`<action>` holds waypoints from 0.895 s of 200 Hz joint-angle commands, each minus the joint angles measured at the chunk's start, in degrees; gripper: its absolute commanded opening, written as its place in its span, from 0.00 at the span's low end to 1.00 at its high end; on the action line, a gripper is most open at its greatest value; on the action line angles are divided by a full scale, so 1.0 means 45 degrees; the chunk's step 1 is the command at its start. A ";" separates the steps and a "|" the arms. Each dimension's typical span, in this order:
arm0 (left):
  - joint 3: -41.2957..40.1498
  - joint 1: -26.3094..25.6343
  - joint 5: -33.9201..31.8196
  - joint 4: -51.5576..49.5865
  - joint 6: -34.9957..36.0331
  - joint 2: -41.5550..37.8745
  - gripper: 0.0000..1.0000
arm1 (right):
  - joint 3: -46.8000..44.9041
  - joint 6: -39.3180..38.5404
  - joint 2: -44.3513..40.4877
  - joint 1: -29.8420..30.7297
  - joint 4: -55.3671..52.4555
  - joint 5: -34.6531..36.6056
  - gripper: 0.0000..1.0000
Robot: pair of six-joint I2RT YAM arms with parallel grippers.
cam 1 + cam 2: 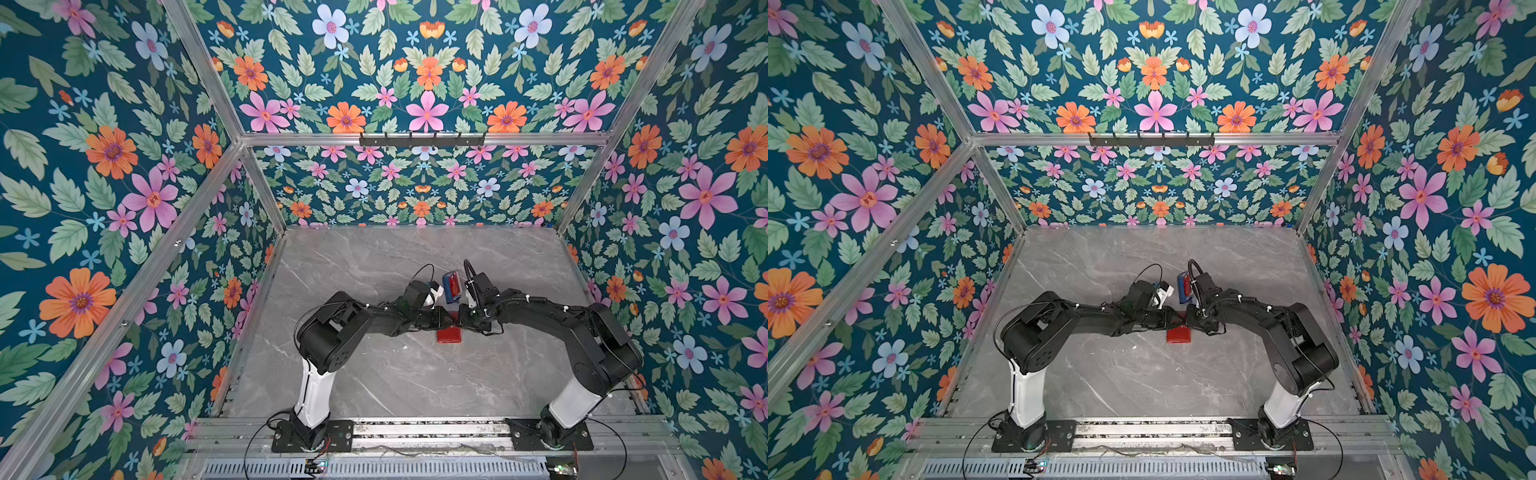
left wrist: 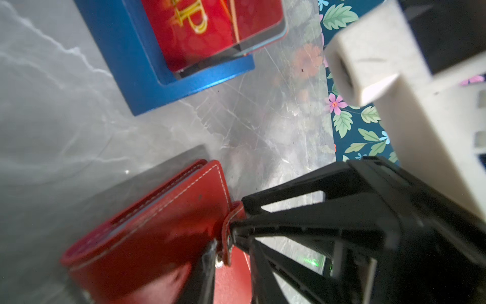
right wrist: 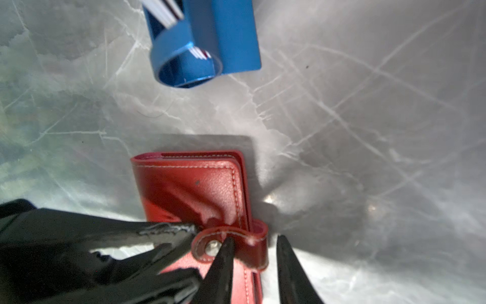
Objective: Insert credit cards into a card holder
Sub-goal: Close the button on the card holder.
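- Though flanked by grippers, wallet [image 3: 189,184] folded shut; cards [image 2: 210,26] in rack [image 2: 126,65], none inserted.
- Right gripper [image 3: 254,239] astride tab [image 3: 252,252], left gripper [image 3: 196,255] at cover; cannot tell whether clamped.

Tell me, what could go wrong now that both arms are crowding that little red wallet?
1. The right fingers straddle the snap tab without pinching it yet; closing off-centre, they might slip off.
2. The left fingers touch the card holder only near the snap, so a tug could drag or lift it whole instead of opening it.
3. Both pairs of fingers crowd one spot and may collide.
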 commanded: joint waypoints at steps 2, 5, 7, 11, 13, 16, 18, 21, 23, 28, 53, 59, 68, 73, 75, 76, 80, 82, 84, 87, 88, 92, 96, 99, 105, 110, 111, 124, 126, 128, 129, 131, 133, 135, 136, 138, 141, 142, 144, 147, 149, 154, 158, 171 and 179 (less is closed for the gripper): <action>0.0016 -0.0013 0.0257 -0.0003 -0.0029 0.0059 0.22 | 0.0030 -0.0029 0.0163 0.0030 -0.0172 -0.0025 0.29; 0.0012 -0.0021 0.0241 -0.0006 -0.0020 0.0064 0.21 | 0.0024 -0.0029 0.0163 0.0030 -0.0180 -0.0023 0.29; 0.0030 -0.0023 0.0254 -0.0015 -0.0008 0.0064 0.21 | 0.0019 -0.0034 0.0165 0.0030 -0.0191 -0.0030 0.29; 0.0025 -0.0013 0.0222 -0.0049 0.0009 0.0064 0.20 | 0.0038 -0.0044 0.0185 0.0029 -0.0205 -0.0036 0.29; 0.0028 -0.0016 0.0225 -0.0065 0.0014 0.0064 0.19 | 0.0047 -0.0047 0.0190 0.0015 -0.0207 -0.0039 0.29; 0.0030 -0.0021 0.0215 -0.0089 0.0015 0.0055 0.19 | 0.0038 -0.0048 0.0193 0.0028 -0.0202 -0.0039 0.29; 0.0025 -0.0028 0.0209 -0.0094 0.0005 0.0047 0.18 | 0.0037 -0.0048 0.0202 0.0029 -0.0201 -0.0039 0.29; 0.0018 -0.0018 0.0201 -0.0096 0.0014 0.0045 0.17 | 0.0054 -0.0048 0.0199 0.0030 -0.0211 -0.0039 0.29; 0.0007 -0.0027 0.0200 -0.0096 0.0015 0.0035 0.16 | 0.0056 -0.0048 0.0203 0.0030 -0.0208 -0.0039 0.29; 0.0013 -0.0022 0.0185 -0.0118 0.0015 0.0030 0.15 | 0.0074 -0.0048 0.0205 0.0030 -0.0230 -0.0029 0.29; 0.0028 -0.0018 0.0017 -0.0285 0.0139 -0.0120 0.02 | 0.0086 -0.0048 -0.0059 0.0013 -0.0310 0.0067 0.30; 0.0065 -0.0020 -0.0001 -0.0338 0.0170 -0.0148 0.00 | 0.0098 -0.0048 -0.0126 0.0030 -0.0354 0.0096 0.31; 0.0111 -0.0020 -0.0018 -0.0443 0.0276 -0.0170 0.00 | 0.0110 -0.0067 -0.0267 0.0030 -0.0404 0.0163 0.33; 0.0147 -0.0022 -0.0058 -0.0550 0.0314 -0.0189 0.00 | 0.0107 -0.0067 -0.0334 0.0030 -0.0434 0.0202 0.34; 0.0152 -0.0019 -0.0070 -0.0585 0.0334 -0.0199 0.00 | 0.0098 -0.0068 -0.0340 0.0025 -0.0450 0.0211 0.35; 0.0152 -0.0024 -0.0091 -0.0604 0.0341 -0.0204 0.00 | 0.0106 -0.0077 -0.0341 0.0029 -0.0452 0.0211 0.35; 0.0171 -0.0012 -0.0110 -0.0670 0.0391 -0.0209 0.00 | 0.0103 -0.0059 -0.0342 0.0029 -0.0473 0.0238 0.36; 0.0172 -0.0026 -0.0132 -0.0708 0.0412 -0.0219 0.00 | 0.0097 -0.0056 -0.0342 0.0020 -0.0494 0.0264 0.36; 0.0158 -0.0024 -0.0147 -0.0727 0.0407 -0.0226 0.00 | 0.0096 -0.0060 -0.0333 0.0027 -0.0494 0.0286 0.36; 0.0171 -0.0013 -0.0166 -0.0768 0.0438 -0.0238 0.00 | 0.0095 -0.0057 -0.0312 0.0027 -0.0511 0.0302 0.37; 0.0172 -0.0012 -0.0169 -0.0774 0.0441 -0.0243 0.00 | 0.0105 -0.0053 -0.0327 0.0019 -0.0512 0.0307 0.37; 0.0173 -0.0026 -0.0188 -0.0796 0.0457 -0.0258 0.00 | 0.0106 -0.0067 -0.0775 0.0026 -0.0528 0.0330 0.38; 0.0157 -0.0026 -0.0222 -0.0821 0.0474 -0.0282 0.00 | 0.0112 -0.0057 -0.0839 0.0030 -0.0543 0.0365 0.39; 0.0154 -0.0030 -0.0248 -0.0836 0.0478 -0.0301 0.00 | 0.0097 -0.0071 -0.0881 0.0030 -0.0569 0.0387 0.39; 0.0132 -0.0015 -0.0270 -0.0842 0.0495 -0.0353 0.00 | 0.0095 -0.0068 -0.0910 0.0030 -0.0589 0.0436 0.39; 0.0100 -0.0013 -0.0286 -0.0853 0.0509 -0.0403 0.00 | 0.0106 -0.0073 -0.0927 0.0030 -0.0611 0.0458 0.40; 0.0107 -0.0012 -0.0307 -0.0855 0.0516 -0.0404 0.00 | 0.0101 -0.0070 -0.0928 0.0030 -0.0611 0.0463 0.40; 0.0095 -0.0016 -0.0382 -0.0939 0.0557 -0.0490 0.00 | 0.0135 -0.0087 -0.0894 0.0024 -0.0640 0.0488 0.40; 0.0109 -0.0027 -0.0414 -0.0961 0.0580 -0.0494 0.00 | 0.0135 -0.0087 -0.0885 0.0028 -0.0648 0.0488 0.40; 0.0113 -0.0015 -0.0418 -0.0981 0.0586 -0.0500 0.00 | 0.0159 -0.0087 -0.0888 0.0029 -0.0655 0.0488 0.40; 0.0104 -0.0013 -0.0421 -0.0988 0.0603 -0.0501 0.00 | 0.0156 -0.0087 -0.0879 0.0030 -0.0652 0.0488 0.40; 0.0112 -0.0016 -0.0424 -0.1007 0.0616 -0.0516 0.00 | 0.0164 -0.0087 -0.0857 0.0030 -0.0666 0.0473 0.40; 0.0113 -0.0017 -0.0440 -0.1022 0.0634 -0.0515 0.00 | 0.0156 -0.0087 -0.0828 0.0030 -0.0669 0.0460 0.40; 0.0114 -0.0022 -0.0453 -0.1045 0.0639 -0.0520 0.00 | 0.0154 -0.0092 -0.0820 0.0025 -0.0655 0.0457 0.40; 0.0114 -0.0017 -0.0459 -0.1059 0.0639 -0.0521 0.00 | 0.0154 -0.0100 -0.0816 0.0027 -0.0653 0.0453 0.40; 0.0114 -0.0022 -0.0478 -0.1084 0.0640 -0.0521 0.00 | 0.0169 -0.0095 -0.0788 0.0029 -0.0651 0.0450 0.40; 0.0114 -0.0012 -0.0493 -0.1118 0.0640 -0.0539 0.00 | 0.0185 -0.0088 -0.0776 0.0020 -0.0660 0.0432 0.40; 0.0114 -0.0012 -0.0498 -0.1124 0.0650 -0.0540 0.00 | 0.0179 -0.0088 -0.0764 0.0025 -0.0646 0.0421 0.40; 0.0114 -0.0011 -0.0502 -0.1139 0.0667 -0.0541 0.00 | 0.0194 -0.0087 -0.0751 0.0029 -0.0649 0.0413 0.40; 0.0104 -0.0018 -0.0518 -0.1149 0.0692 -0.0541 0.00 | 0.0205 -0.0087 -0.0735 0.0030 -0.0655 0.0393 0.40; 0.0097 -0.0018 -0.0522 -0.1150 0.0697 -0.0541 0.00 | 0.0196 -0.0087 -0.0709 0.0030 -0.0637 0.0381 0.40; 0.0095 -0.0021 -0.0505 -0.1150 0.0699 -0.0524 0.00 | 0.0208 -0.0089 -0.0670 0.0025 -0.0637 0.0338 0.40; 0.0101 -0.0012 -0.0489 -0.1169 0.0694 -0.0527 0.00 | 0.0216 -0.0087 -0.0640 0.0028 -0.0632 0.0332 0.40; 0.0094 -0.0021 -0.0484 -0.1189 0.0694 -0.0502 0.00 | 0.0237 -0.0087 -0.0584 0.0030 -0.0611 0.0276 0.40; 0.0036 -0.0026 -0.0484 -0.1175 0.0661 -0.0502 0.00 | 0.0239 -0.0107 -0.0577 0.0027 -0.0611 0.0256 0.40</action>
